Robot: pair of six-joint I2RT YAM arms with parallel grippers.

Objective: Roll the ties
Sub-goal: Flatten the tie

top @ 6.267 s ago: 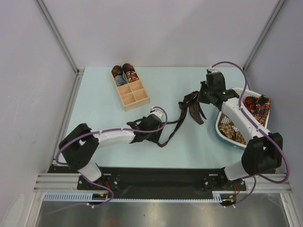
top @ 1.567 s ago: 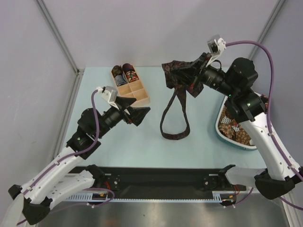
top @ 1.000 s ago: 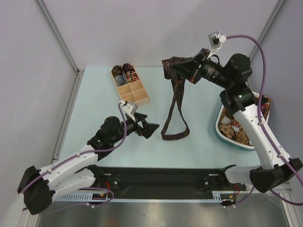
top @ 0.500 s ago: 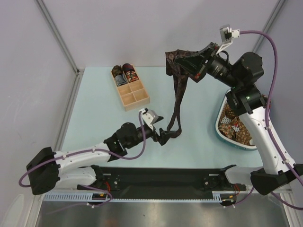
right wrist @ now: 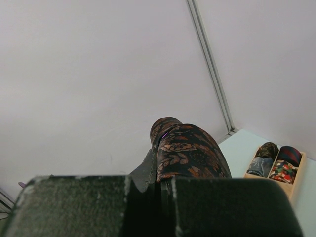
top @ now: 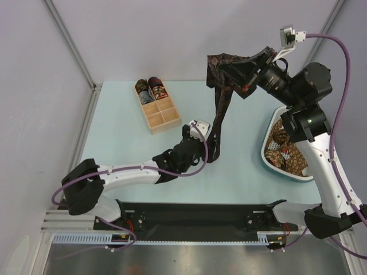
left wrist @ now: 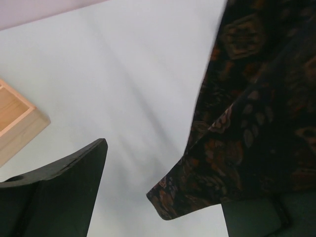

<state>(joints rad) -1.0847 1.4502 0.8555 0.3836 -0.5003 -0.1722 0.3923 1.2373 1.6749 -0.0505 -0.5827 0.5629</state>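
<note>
— Where's the tie?

— The dark patterned tie (top: 219, 109) hangs in the air above the desk (top: 126, 137). Its top is bunched in the jaws of the right gripper (top: 227, 70), which are clamped tight on the fabric, high over the desk's far side.

— And the lower end?

— It drops to the left gripper (top: 205, 136), low near the middle of the desk. Those jaws stand wide apart. In the wrist view the tie's bottom fold hangs between them, over one finger and well clear of the other — nothing is pinched.

— Other ties?

— A few rolled ties (top: 150, 89) sit in the far compartments of the wooden box (top: 163, 117), left of the hanging one, and more ties (top: 287, 157) lie heaped in the white basket (top: 268, 156) at the desk's right edge.
</note>
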